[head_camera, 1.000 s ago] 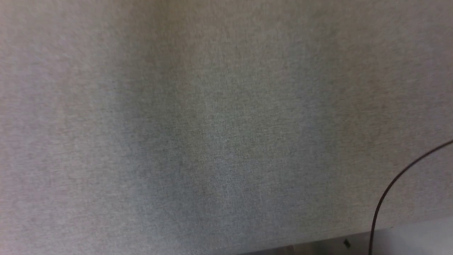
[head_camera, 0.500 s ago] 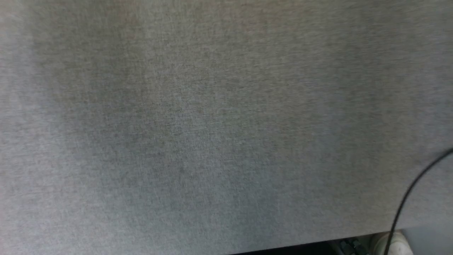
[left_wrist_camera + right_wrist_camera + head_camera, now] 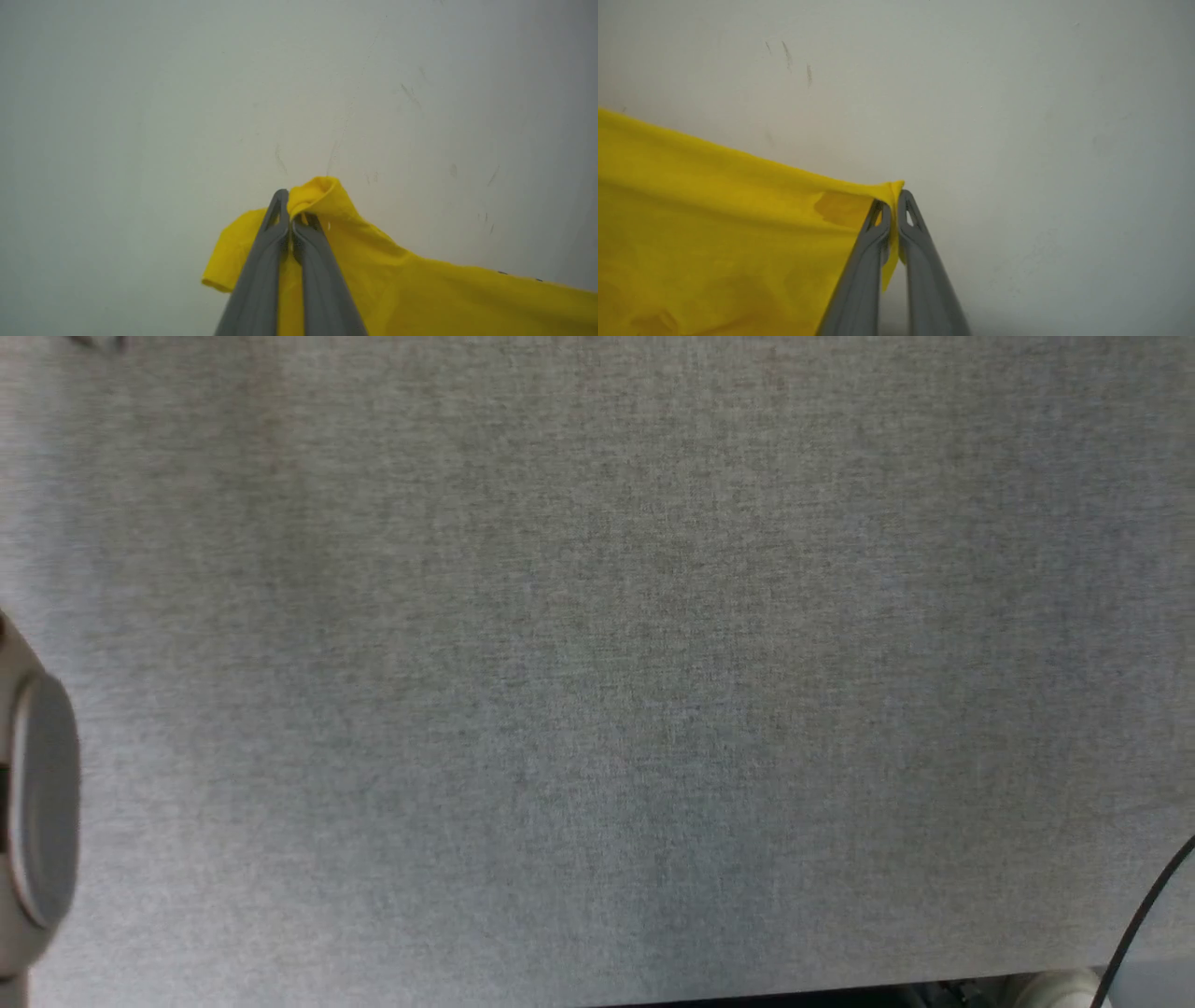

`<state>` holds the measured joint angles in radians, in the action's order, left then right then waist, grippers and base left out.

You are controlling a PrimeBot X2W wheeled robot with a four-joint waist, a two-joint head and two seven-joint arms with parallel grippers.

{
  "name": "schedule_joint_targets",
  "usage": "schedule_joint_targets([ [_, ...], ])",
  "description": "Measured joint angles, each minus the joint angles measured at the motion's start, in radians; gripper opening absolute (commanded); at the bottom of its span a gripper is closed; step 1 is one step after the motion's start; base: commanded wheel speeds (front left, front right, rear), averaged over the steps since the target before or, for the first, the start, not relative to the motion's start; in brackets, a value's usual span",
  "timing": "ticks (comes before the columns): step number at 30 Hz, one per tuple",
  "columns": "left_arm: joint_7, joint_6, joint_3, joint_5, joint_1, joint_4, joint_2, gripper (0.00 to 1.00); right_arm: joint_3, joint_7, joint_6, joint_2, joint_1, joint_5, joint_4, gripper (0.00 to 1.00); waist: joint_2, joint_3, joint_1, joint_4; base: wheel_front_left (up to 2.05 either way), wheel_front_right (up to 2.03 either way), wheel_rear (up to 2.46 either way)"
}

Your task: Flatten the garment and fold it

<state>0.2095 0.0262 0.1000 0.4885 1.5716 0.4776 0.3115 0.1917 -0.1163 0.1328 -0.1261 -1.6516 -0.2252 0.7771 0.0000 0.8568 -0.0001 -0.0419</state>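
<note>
1. The mustard-yellow short-sleeved cotton T-shirt (image 3: 373,266) is held by both grippers and spans the space between them.
2. The left gripper (image 3: 290,207) has its two long dark fingers clenched on a bunched fold of the shirt, beside a sleeve with a hemmed opening.
3. The right gripper (image 3: 894,201) is clamped on a corner of the shirt (image 3: 714,219). From there the top edge runs taut and almost straight toward the other gripper.
4. The cloth looks soft and plain yellow, with shallow creases.
5. Behind it is a pale smooth surface (image 3: 1017,116) with small dark scratches, open on all sides.
6. The head view shows a grey woven cloth surface (image 3: 597,663), wide and flat. Its near edge runs along the bottom.
7. A thin black cable (image 3: 1144,919) curves at the near right, and a pale rounded arm part (image 3: 33,803) is at the left edge.
</note>
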Motion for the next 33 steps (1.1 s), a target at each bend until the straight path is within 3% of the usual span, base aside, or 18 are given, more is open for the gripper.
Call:
schedule_joint_targets([
  [7,-0.122,0.023,-0.011,0.072,-0.262,-0.132,0.032,0.0,-0.105,0.039,0.0,-0.037,0.191,0.22,-0.087,0.0,0.0,-0.071,0.0,0.014,0.0,0.0,0.0],
  [16,-0.231,-0.007,-0.032,0.141,-0.734,-0.412,0.064,0.0,-0.14,0.149,0.0,-0.129,0.589,0.474,-0.385,0.0,0.0001,-0.186,-0.0001,0.025,0.0,0.0,0.0],
  [24,-0.273,-0.046,-0.007,0.142,-1.127,-0.579,0.07,0.0,-0.044,0.239,0.001,-0.1,1.003,0.562,-0.574,0.0,0.0,-0.305,-0.0003,0.027,0.0,0.0,0.0],
  [33,-0.316,-0.059,0.026,0.171,-1.472,-0.597,0.068,0.0,0.042,0.331,0.001,-0.028,1.375,0.614,-0.688,0.0,0.0,-0.446,-0.0002,0.032,0.0,0.0,0.0],
])
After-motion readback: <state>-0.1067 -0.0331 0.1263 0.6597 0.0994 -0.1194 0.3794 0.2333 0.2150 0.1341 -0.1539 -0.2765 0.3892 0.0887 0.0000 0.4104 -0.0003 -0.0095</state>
